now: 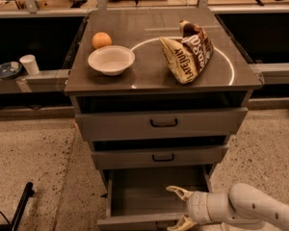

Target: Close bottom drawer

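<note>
A speckled stone floor (33, 162) spreads around a grey metal cabinet (86, 143), with dark shelving behind it. The cabinet's flat counter (135, 25) bears a thin white ring mark. Below the counter sit three drawers. The top drawer (161, 123) and the middle drawer (159, 157) stand slightly out. The bottom drawer (151, 196) is pulled well out, its shallow grey tray lying open.

The white arm (260, 208) comes in low from the right, lying nearly level. The gripper (179, 207) is at the bottom drawer's front right corner. Its jaws are released and spread wide, one fingertip over the tray, the other down by the drawer front.

On the counter lie a crumpled chip bag (188, 52), a white bowl (111, 59) and an orange (101, 40) just behind the bowl. A white cup (30, 64) stands on the left ledge.
</note>
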Available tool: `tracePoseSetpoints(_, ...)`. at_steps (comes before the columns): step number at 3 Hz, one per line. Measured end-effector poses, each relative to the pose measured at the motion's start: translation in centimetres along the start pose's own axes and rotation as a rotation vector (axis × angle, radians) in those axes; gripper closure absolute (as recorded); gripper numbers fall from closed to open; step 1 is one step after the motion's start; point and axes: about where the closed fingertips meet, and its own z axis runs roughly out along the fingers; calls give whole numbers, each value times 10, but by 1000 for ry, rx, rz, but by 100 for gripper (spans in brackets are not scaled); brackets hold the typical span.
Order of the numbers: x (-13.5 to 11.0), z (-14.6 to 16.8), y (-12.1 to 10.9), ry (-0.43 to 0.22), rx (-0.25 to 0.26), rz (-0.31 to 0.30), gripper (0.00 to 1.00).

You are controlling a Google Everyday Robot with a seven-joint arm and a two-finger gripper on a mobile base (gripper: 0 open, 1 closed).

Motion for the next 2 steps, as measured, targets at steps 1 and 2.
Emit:
tracePoseSetpoints(1, 53, 36, 14, 38, 18, 111, 49)
tracePoseSetpoints(2, 105, 64, 28, 87, 54, 261, 72)
